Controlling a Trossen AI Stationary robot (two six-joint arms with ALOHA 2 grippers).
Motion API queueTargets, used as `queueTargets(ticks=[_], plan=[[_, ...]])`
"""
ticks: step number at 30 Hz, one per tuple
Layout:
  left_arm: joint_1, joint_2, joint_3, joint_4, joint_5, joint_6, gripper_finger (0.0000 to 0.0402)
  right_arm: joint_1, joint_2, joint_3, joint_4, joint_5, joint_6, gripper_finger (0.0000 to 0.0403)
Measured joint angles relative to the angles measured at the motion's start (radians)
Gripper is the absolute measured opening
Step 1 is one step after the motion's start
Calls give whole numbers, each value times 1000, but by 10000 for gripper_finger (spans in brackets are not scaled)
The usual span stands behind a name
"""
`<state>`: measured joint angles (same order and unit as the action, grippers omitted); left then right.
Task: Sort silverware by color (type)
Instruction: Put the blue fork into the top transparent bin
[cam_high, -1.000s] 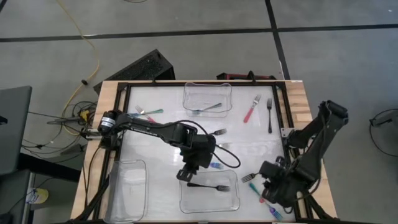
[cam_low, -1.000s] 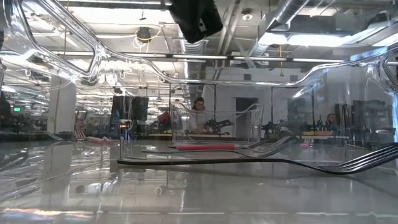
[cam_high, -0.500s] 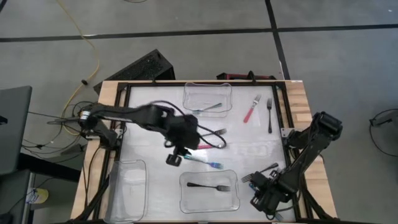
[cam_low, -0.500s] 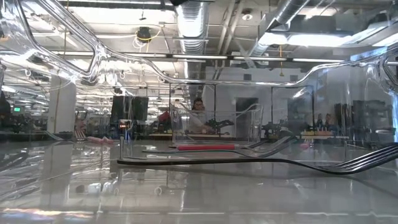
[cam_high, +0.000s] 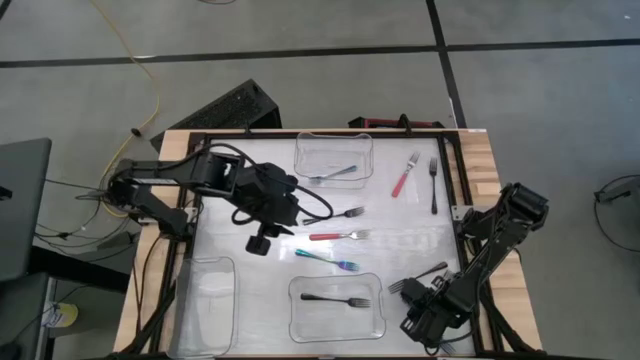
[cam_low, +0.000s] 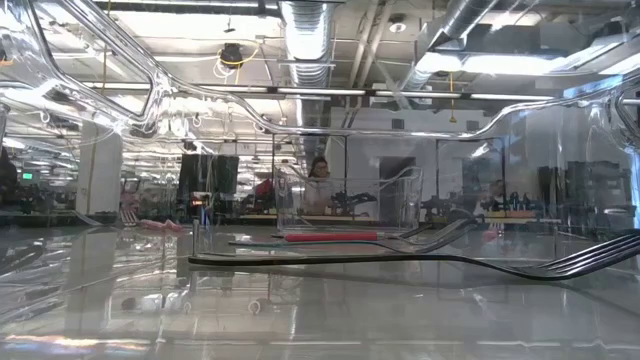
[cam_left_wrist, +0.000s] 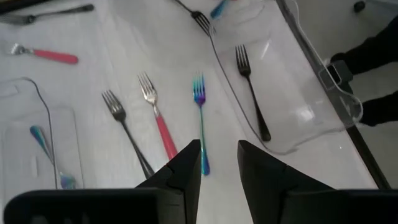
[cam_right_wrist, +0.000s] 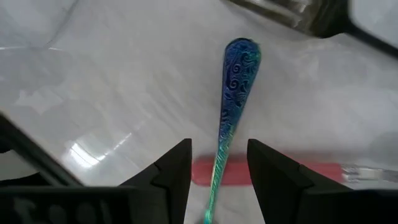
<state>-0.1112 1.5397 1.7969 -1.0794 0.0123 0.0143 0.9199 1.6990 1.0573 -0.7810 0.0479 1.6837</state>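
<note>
The silverware is spread over the white tabletop (cam_high: 240, 290): a teal-blue iridescent fork (cam_high: 327, 259) lies near the middle, just beside a red-handled fork with silver tines (cam_high: 338, 236), and a dark metal fork (cam_high: 338, 214) is a little further toward the far edge. One all-black fork (cam_high: 336, 299) already lies in the clear plastic bin at the near edge (cam_high: 378, 322), and a teal-blue iridescent fork (cam_high: 333, 174) lies in the clear bin at the far edge (cam_high: 300, 150). The left gripper (cam_left_wrist: 219, 163) hangs above the table's middle, its fingers apart by a narrow gap and holding nothing, pointing down toward the teal fork. To do the step well, I think it should come straight down over the handle, with the fingers across it, and not touch the red fork next to it. The left arm is folded, reaching in from the left edge. The right gripper (cam_right_wrist: 219, 163) is low at the near right corner, fingers partly open around the patterned blue handle (cam_right_wrist: 235, 93) of another fork; whether it really grips it I cannot tell.
</note>
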Motion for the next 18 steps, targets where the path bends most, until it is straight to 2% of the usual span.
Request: queueTargets(ticks=[7,11,14,18], plan=[[-6,-58,-5,4,-30,7,91,25,116,5,50,-17,50,177],[-5,-128,-99,99,-45,4,91,24,153,10,41,-17,77,174],[-5,-195,-220,201,-44,-9,91,20,158,16,34,-20,76,151],[-5,-287,-388,293,-43,-69,91,9,164,30,13,-25,74,85]])
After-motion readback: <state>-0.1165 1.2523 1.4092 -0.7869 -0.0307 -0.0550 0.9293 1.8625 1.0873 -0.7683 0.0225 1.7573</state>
